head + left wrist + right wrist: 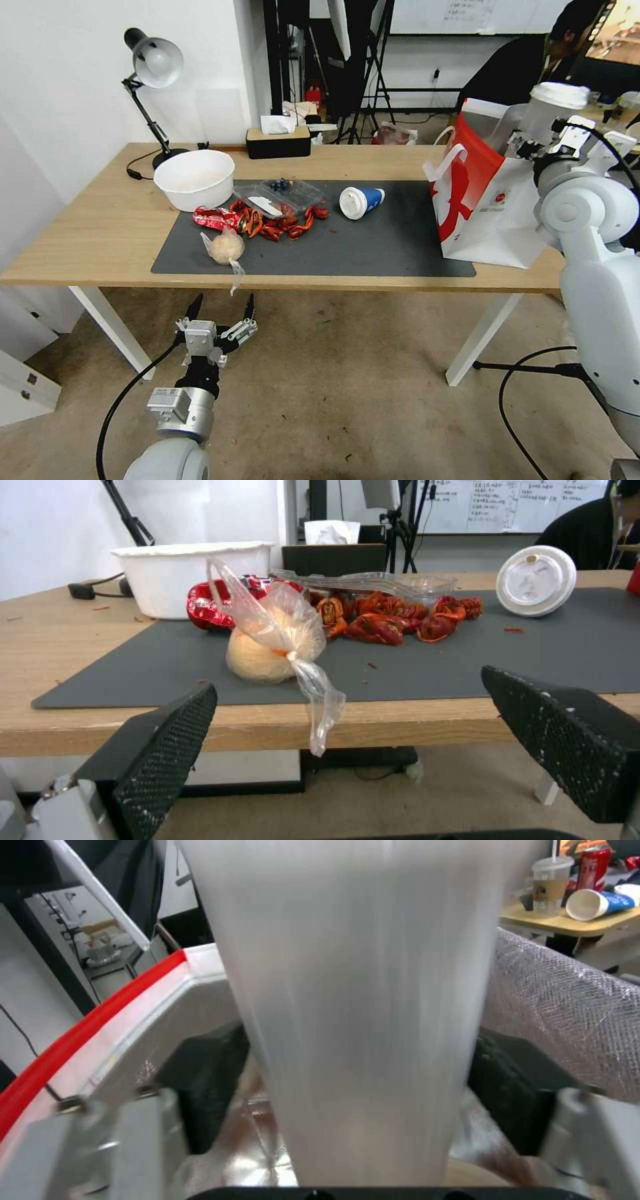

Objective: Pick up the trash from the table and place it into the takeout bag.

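Observation:
My right gripper [533,141] is opening around a clear lidded cup [552,107] that is upright over the open mouth of the takeout bag [487,200], which stands at the table's right end. In the right wrist view the cup [353,990] sits between both fingers [207,1080], above the bag's red rim [87,1035] and silvery liner [567,1005]. My left gripper [223,305] hangs open below the table's front edge, facing the knotted clear bag [273,640]. A white bowl stands beside the mat, and on the mat lie a red wrapper [210,217], red scraps [280,225] and a tipped blue paper cup [360,201].
A clear plastic tray [287,193] with dark berries lies behind the scraps. A desk lamp [153,63] and a black tissue box [278,141] stand along the table's [87,247] far edge. Tripods and a seated person are beyond it. Open floor lies in front.

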{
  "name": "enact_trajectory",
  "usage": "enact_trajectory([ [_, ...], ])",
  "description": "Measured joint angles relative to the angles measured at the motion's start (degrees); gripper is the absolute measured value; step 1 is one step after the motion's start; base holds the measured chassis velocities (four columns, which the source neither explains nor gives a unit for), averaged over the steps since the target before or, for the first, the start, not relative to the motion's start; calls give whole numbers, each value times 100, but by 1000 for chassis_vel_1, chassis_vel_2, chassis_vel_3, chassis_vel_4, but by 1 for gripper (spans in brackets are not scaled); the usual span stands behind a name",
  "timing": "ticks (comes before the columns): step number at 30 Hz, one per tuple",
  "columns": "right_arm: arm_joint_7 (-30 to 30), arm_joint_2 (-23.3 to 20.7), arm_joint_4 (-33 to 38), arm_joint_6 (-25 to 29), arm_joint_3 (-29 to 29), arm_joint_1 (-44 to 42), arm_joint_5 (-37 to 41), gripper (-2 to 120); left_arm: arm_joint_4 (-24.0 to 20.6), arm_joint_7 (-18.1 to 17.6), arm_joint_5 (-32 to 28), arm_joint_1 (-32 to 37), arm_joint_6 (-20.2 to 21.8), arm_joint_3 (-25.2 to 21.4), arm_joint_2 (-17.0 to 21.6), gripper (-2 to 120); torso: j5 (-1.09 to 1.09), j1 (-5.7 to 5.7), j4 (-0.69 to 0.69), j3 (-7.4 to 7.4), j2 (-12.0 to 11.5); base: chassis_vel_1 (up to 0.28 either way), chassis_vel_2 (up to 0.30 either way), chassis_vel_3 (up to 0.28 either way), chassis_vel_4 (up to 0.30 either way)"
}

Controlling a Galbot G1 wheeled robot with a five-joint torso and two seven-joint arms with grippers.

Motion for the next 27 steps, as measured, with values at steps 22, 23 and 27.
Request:
enact_trajectory([
  [22,-662,-55,446,1067,74,-146,262,100,11,6,11,-11,-2,4,0,99,-1,0,1,0,0,0,0,0,0],
  [23,-822,-61,611,1277,78,-240,296,100,9,7,11,-12,-2,4,0,99,-1,0,0,0,0,0,0,0,0],
  [27,-1278,-88,1098,1739,81,-618,244,100,4,6,13,-6,-3,2,0,99,-2,0,2,-1,0,0,0,0,0],
])
